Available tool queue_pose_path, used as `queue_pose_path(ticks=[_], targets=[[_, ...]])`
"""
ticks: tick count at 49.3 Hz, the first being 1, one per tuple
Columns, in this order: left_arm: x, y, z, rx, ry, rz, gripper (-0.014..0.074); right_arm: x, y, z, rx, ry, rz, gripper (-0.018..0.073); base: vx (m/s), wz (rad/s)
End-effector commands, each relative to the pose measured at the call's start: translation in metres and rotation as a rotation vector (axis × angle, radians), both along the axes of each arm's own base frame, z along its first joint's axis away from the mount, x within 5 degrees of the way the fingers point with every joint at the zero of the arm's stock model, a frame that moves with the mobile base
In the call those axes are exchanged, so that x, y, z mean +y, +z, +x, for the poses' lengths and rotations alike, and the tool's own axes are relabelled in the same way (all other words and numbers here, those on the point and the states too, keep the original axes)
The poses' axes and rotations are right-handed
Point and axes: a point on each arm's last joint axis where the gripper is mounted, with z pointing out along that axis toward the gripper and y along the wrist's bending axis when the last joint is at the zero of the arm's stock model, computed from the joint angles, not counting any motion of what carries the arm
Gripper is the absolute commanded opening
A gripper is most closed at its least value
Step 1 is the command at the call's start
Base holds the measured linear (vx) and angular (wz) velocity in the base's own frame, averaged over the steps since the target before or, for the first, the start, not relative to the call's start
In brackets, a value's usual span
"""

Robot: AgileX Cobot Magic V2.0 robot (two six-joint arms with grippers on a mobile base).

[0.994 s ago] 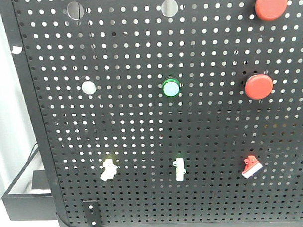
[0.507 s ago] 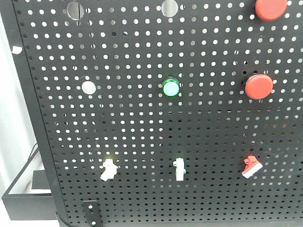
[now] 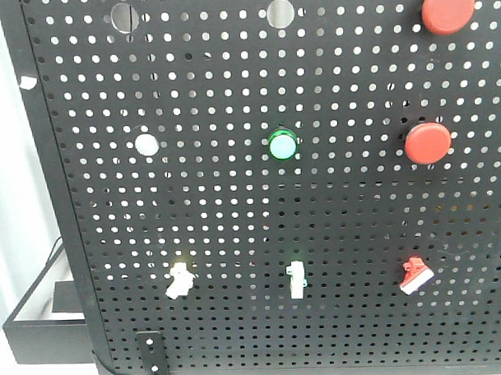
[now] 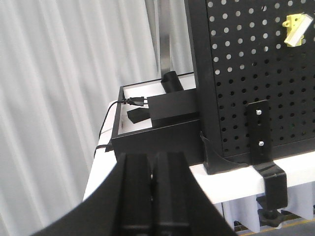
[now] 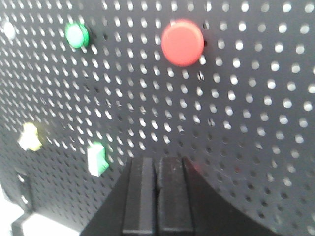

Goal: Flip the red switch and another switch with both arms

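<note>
The red switch is mounted low on the right of the black pegboard, its white lever tip pointing down and left. The pale yellow switch sits low on the left and also shows at the top right of the left wrist view. My left gripper is shut and empty, well short of the board's lower left corner. My right gripper is shut and empty, close to the board. Its fingers hide the red switch there. The yellow switch lies far to its left. Only a sliver of my right gripper appears in the front view.
A white toggle on a green base sits between the two switches. Above are a green round button and two big red push buttons. A black tray and a clamp stand at the board's left foot.
</note>
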Motion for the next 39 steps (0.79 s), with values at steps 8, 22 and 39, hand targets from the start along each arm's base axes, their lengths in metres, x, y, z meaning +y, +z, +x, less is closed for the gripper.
queue_pose_path(ticks=[8, 22, 39], targets=[[0.0, -0.001, 0.001, -0.04, 0.001, -0.015, -0.0006, -0.015, -0.039, 0.006, -0.027, -0.179, 0.116, -0.0006, 0.0, 0.0], [0.0, -0.001, 0.001, -0.04, 0.001, -0.015, -0.0006, -0.03, -0.138, -0.033, -0.085, -0.262, 0.145, -0.0006, 0.0, 0.0], [0.0, -0.001, 0.001, -0.041, 0.001, -0.015, -0.0006, -0.042, -0.152, -0.055, -0.097, -0.432, 0.097, -0.0006, 0.0, 0.0]])
